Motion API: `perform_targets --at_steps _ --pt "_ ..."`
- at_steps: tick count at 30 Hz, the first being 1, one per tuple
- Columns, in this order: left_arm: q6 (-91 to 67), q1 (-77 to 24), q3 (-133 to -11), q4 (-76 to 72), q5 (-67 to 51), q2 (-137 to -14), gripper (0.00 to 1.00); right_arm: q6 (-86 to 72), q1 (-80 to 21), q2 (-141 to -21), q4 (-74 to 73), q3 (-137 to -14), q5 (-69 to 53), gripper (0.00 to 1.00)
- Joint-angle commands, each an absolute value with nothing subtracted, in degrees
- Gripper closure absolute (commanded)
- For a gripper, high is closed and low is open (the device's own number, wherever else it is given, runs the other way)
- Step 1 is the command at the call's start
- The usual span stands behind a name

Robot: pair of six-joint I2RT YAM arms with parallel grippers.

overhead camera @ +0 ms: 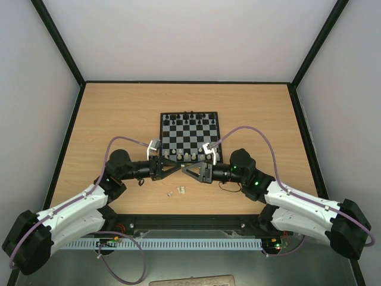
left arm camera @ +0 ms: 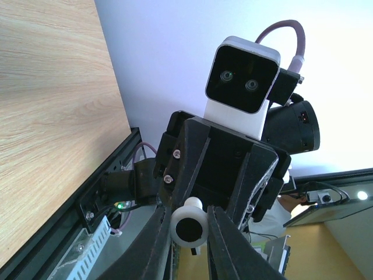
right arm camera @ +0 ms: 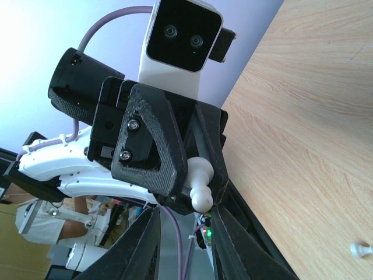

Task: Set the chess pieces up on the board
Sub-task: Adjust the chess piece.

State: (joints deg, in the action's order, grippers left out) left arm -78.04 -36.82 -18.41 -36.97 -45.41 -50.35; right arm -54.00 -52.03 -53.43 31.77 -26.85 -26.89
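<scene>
Pawn [right arm camera: 200, 184] lies level, head toward parted right gripper [right arm camera: 185, 219] (left gripper [left arm camera: 190, 224] clamps it).

Top view bright, evenly lit, faint soft shadows on light wooden tabletop [overhead camera: 119, 107]; wrist views backlit by pale walls [left arm camera: 175, 35], nearest black plastic fingers [left arm camera: 227, 256] out of focus, small white plastic pawn [left arm camera: 189, 227] glary.

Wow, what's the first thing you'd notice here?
The two pincers meet nose to nose just in front of the board. The left pincer grips a tiny white chess piece, and the right pincer is open right at it. A few more white pieces lie loose on the table, nearer the arm bases.
</scene>
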Motion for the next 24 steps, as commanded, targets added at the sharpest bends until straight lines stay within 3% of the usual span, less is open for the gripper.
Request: perform_targets --at_steps 1,24 --pt "-78.1 -36.7 -18.0 -38.7 -46.3 -49.2 0.98 -53.7 -51.1 -54.0 33.5 -29.1 -27.9 0.74" --pt "-77.7 -37.4 -17.7 -39.8 -47.0 -50.3 0.98 -53.7 -49.9 -56.7 35.9 -29.6 -29.1 0.81"
